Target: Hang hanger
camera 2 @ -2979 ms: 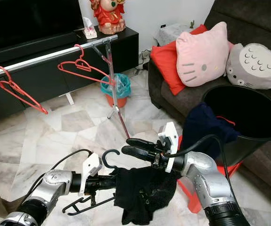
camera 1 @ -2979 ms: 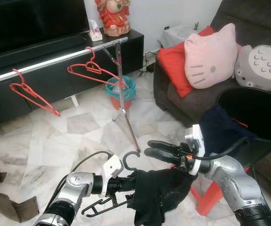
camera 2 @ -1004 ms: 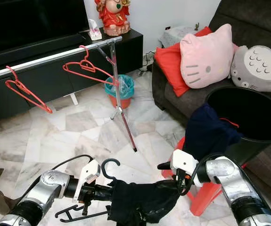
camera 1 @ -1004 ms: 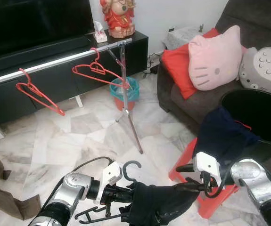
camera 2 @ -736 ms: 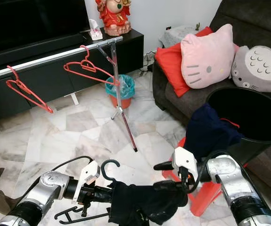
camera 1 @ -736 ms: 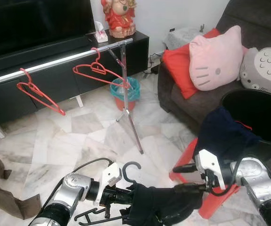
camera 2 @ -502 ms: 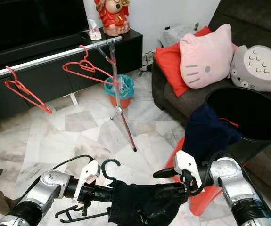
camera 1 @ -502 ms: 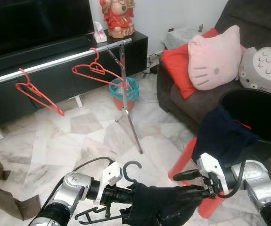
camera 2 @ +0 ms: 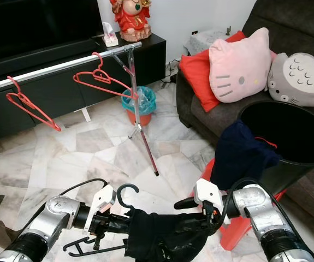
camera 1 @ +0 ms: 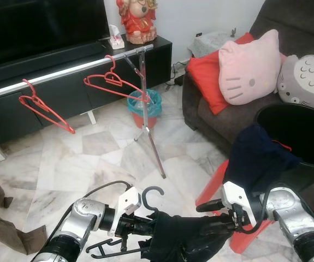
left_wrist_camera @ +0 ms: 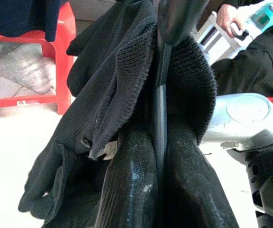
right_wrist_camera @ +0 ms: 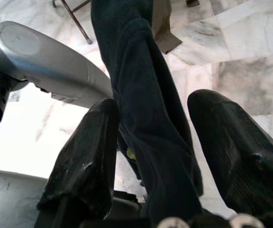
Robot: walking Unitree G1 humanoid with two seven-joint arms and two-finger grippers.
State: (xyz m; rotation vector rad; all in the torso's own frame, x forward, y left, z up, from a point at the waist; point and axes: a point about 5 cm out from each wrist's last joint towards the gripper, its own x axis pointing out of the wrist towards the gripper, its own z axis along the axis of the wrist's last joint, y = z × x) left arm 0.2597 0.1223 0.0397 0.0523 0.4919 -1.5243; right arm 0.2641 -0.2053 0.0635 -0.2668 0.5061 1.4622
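We find the black hanger [camera 1: 125,248] low over the marble floor [camera 1: 91,158], draped with a black garment [camera 1: 187,237]. Our left tool [left_wrist_camera: 157,156] is clamped on the hanger. Our right tool [right_wrist_camera: 150,142] is spread open, fingers [right_wrist_camera: 86,156] straddling the garment.

- No text, brand, number or sign can be read anywhere in the views.
- A small white label sits on the red stool [left_wrist_camera: 17,102] in the left wrist view, but its print is too small to make out.
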